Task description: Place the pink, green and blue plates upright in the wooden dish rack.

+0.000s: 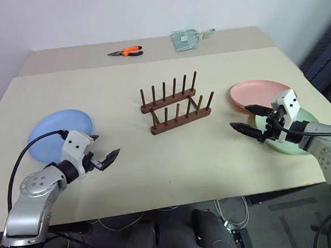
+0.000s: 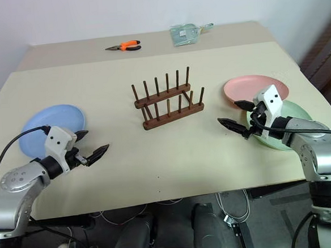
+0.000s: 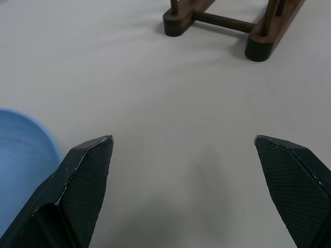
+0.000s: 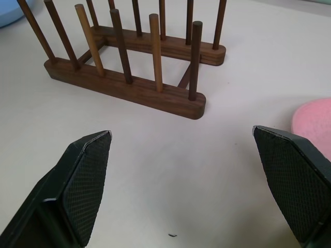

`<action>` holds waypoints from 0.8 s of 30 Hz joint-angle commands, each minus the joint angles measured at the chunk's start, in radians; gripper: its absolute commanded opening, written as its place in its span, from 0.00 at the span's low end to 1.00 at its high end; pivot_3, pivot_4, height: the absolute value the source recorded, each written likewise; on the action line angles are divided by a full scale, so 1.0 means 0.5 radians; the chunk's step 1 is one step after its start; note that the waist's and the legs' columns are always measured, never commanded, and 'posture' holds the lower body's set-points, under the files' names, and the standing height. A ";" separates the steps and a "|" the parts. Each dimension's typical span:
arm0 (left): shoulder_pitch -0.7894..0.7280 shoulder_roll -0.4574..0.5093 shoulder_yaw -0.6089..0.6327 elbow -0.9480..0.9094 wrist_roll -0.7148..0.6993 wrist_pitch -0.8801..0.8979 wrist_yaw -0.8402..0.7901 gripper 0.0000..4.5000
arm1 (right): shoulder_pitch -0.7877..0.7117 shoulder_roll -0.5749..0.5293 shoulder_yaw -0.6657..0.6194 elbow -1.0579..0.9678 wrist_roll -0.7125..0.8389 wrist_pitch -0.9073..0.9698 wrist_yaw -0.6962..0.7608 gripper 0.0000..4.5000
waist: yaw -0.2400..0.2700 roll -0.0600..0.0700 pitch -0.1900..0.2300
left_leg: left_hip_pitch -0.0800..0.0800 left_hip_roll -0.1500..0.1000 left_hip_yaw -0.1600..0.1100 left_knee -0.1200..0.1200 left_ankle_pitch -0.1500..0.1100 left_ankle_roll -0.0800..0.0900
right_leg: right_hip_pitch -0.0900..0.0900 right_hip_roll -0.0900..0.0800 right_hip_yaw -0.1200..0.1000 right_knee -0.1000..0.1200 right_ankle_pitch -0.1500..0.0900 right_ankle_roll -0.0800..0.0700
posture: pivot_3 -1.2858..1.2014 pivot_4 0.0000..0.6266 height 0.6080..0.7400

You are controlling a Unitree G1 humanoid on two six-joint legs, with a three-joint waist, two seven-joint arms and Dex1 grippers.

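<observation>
Left pincer (image 1: pixel 104 156): spread wide, empty, hovering above the counter (image 1: pixel 174 169) near its left front edge, pointing toward the rack.

Right pincer (image 1: pixel 246 120): spread wide, empty, near the right edge, aimed inward at the rack.

Blue plate (image 1: pixel 53 132): flat on the counter just beside and behind the left pincer, at the left edge. Nothing on it.

Pink plate (image 1: pixel 254 92): flat at the right edge, just behind the right pincer; its near rim overlaps the green plate.

Green plate (image 1: pixel 294 143): flat under the right arm, partly beneath the pink plate, largely hidden.

Rack (image 1: pixel 175 105): mid-counter, between the two pincers, well apart from all plates. Two rails of upright pegs, all slots empty.

Handling, judged: plates look like thin matte plastic, so light, stiff, not fragile, moderately slick. Lying flat they offer only the raised rim; pinch there, one finger over the lip and one under. Pink goes first, since it lies on the green one. The rack looks light and may slide if knocked.

Pliers (image 1: pixel 126 52), packet (image 1: pixel 187 39): far edge, irrelevant.
</observation>
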State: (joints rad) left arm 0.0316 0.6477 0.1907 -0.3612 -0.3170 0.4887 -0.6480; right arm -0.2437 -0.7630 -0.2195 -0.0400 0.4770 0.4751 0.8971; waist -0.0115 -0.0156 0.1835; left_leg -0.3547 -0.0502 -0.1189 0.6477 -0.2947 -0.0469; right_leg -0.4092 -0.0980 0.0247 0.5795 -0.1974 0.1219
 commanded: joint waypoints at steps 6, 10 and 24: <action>-0.078 -0.022 -0.053 -0.039 -0.009 -0.006 0.007 1.00 | 0.025 -0.011 0.003 -0.118 -0.058 -0.061 -0.031 0.99 | 0.000 0.000 0.000 | 0.000 0.000 0.000 0.000 0.000 0.000 | 0.000 0.000 0.000 0.000 0.000 0.000 | 0.52 0.24 1.00; -0.181 -0.020 -0.181 0.018 -0.009 -0.006 -0.089 1.00 | 0.076 0.000 0.109 -0.240 -0.068 -0.008 -0.008 0.99 | 0.003 0.000 0.000 | 0.001 0.000 0.000 0.000 0.000 0.000 | 0.000 0.000 0.000 0.000 0.000 0.000 | 0.52 0.24 1.00; -1.208 -0.509 -0.869 1.535 0.399 -0.561 -0.433 1.00 | 0.314 0.325 0.459 -0.904 -0.110 0.171 -0.386 0.99 | 0.038 -0.004 -0.003 | -0.001 -0.003 -0.003 0.004 0.001 -0.001 | 0.001 0.000 -0.001 0.001 0.006 0.004 | 0.52 0.24 1.00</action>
State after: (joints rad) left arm -0.5587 0.4007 -0.2188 0.3409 -0.1553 0.2573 -0.8565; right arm -0.0886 -0.6032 0.0207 -0.4419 0.4248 0.5612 0.7281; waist 0.0074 -0.0179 0.1819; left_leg -0.3553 -0.0518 -0.1204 0.6499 -0.2944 -0.0472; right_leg -0.4087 -0.0979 0.0241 0.5800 -0.1945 0.1238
